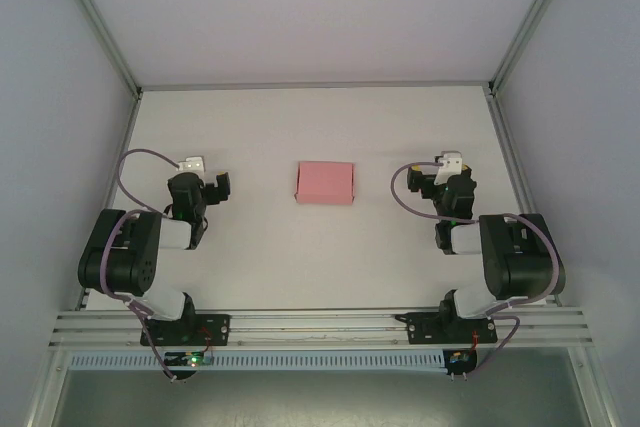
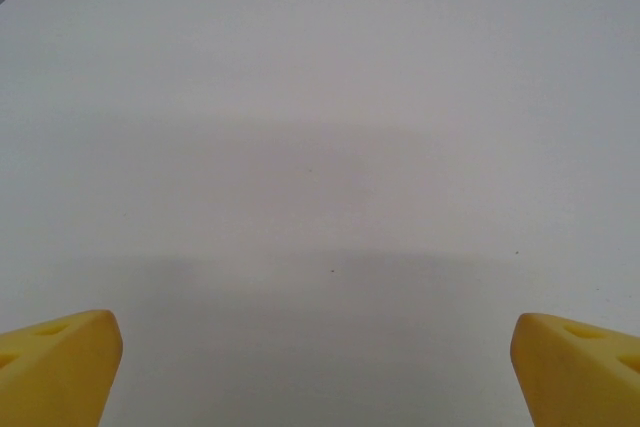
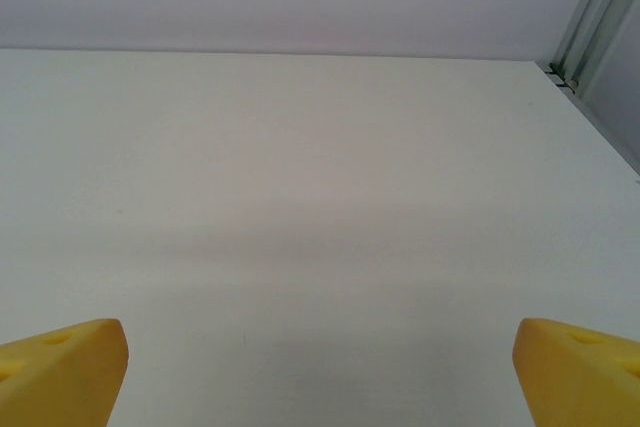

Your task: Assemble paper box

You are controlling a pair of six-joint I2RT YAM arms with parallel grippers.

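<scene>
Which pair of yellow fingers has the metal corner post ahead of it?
The right fingers: the metal post stands beyond them; the left fingers face bare table.

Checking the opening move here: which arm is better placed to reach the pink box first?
Right, but barely. The paper box lies about midway between the two; the right gripper looks marginally nearer than the left gripper. Both have fingers open and empty.
</scene>
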